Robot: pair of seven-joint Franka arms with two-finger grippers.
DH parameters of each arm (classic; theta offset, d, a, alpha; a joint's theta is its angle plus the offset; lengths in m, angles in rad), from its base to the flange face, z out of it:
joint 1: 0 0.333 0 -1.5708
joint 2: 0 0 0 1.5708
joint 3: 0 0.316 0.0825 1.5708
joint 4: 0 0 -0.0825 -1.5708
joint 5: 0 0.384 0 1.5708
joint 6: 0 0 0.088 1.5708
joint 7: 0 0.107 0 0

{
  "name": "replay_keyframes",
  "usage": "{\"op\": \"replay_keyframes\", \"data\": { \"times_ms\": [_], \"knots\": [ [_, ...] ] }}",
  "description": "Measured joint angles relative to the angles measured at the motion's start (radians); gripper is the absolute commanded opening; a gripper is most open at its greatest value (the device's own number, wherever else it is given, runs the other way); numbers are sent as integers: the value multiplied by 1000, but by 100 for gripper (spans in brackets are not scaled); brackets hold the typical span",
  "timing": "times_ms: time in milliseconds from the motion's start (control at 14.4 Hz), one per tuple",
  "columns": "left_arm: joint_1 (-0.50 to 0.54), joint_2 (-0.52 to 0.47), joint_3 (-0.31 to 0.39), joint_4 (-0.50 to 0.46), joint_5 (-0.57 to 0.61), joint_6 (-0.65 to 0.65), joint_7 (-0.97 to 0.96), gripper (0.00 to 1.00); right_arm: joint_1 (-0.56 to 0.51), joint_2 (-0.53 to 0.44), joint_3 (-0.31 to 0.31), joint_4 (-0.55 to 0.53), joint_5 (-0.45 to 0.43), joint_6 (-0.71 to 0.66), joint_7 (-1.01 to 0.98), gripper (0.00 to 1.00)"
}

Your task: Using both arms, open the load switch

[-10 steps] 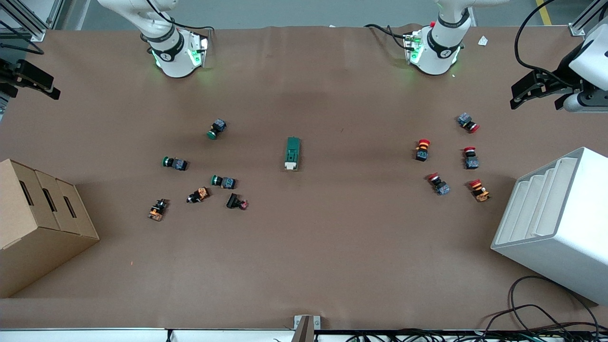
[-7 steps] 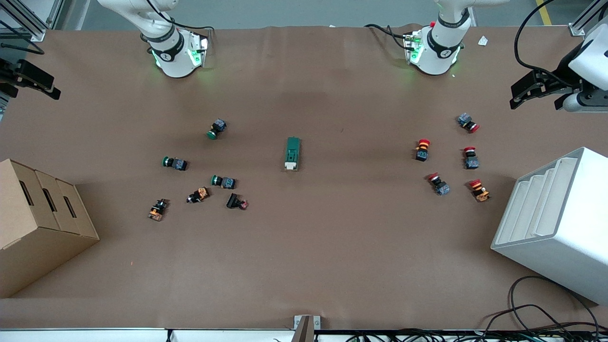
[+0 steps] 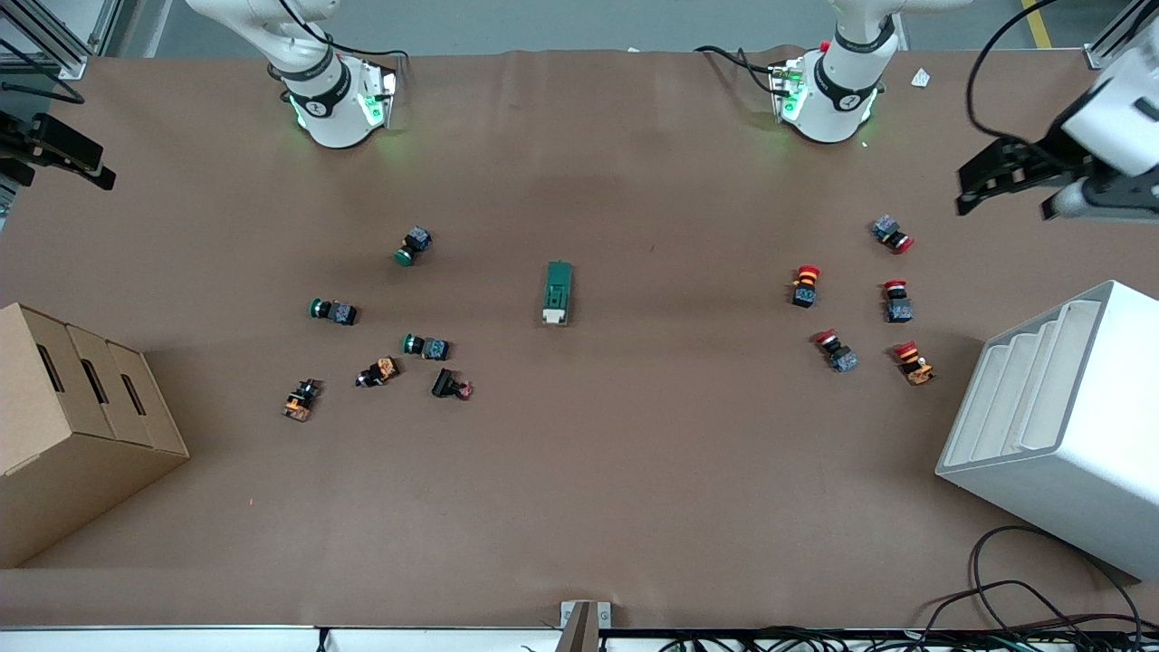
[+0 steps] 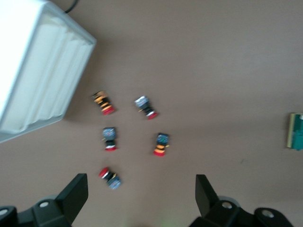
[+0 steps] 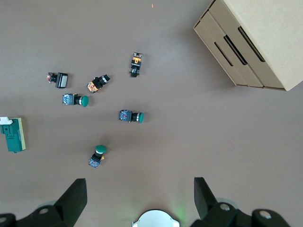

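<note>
The load switch (image 3: 558, 292) is a dark-green oblong block with a cream lever end. It lies flat at the middle of the table, and it also shows at the edge of both wrist views (image 4: 297, 131) (image 5: 13, 134). My left gripper (image 3: 1003, 201) hangs open in the air over the left arm's end of the table, beside the red push buttons. Nothing is between its fingers (image 4: 75, 195). My right gripper (image 3: 62, 167) waits open over the right arm's end of the table, also with nothing between its fingers (image 5: 75, 196). Both are well apart from the switch.
Several red-capped push buttons (image 3: 851, 303) lie toward the left arm's end and several green and orange ones (image 3: 380, 335) toward the right arm's end. A white slotted rack (image 3: 1059, 426) and a cardboard box (image 3: 72, 426) stand at the two ends. Cables (image 3: 1023, 607) trail at the near edge.
The left gripper has shifted a little toward the table's middle. The right arm and the load switch have not moved.
</note>
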Motion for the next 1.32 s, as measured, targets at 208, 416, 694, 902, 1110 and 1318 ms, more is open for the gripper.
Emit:
{"op": "replay_keyframes", "data": {
  "times_ms": [208, 416, 694, 902, 1110, 1318],
  "knots": [
    [-68, 40, -77, -36, -4, 104, -142, 100, 0, 0, 0, 0, 0, 0, 0, 100],
    [-105, 70, -209, -116, -3, 245, -373, 100, 0, 0, 0, 0, 0, 0, 0, 100],
    [-161, 137, -372, -214, 68, 432, -685, 100, 1, 0, 0, 0, 0, 0, 0, 100],
    [-298, 215, -397, -275, 194, 570, -910, 100, 1, 0, 1, 0, 0, 0, -1, 100],
    [-455, 343, -398, -295, 454, 640, -1220, 100, 2, 0, 2, 0, 0, 0, -1, 100],
    [-570, 478, -399, -295, 681, 687, -1499, 99, 2, -1, 1, 0, 0, 0, -1, 100]
  ]
}}
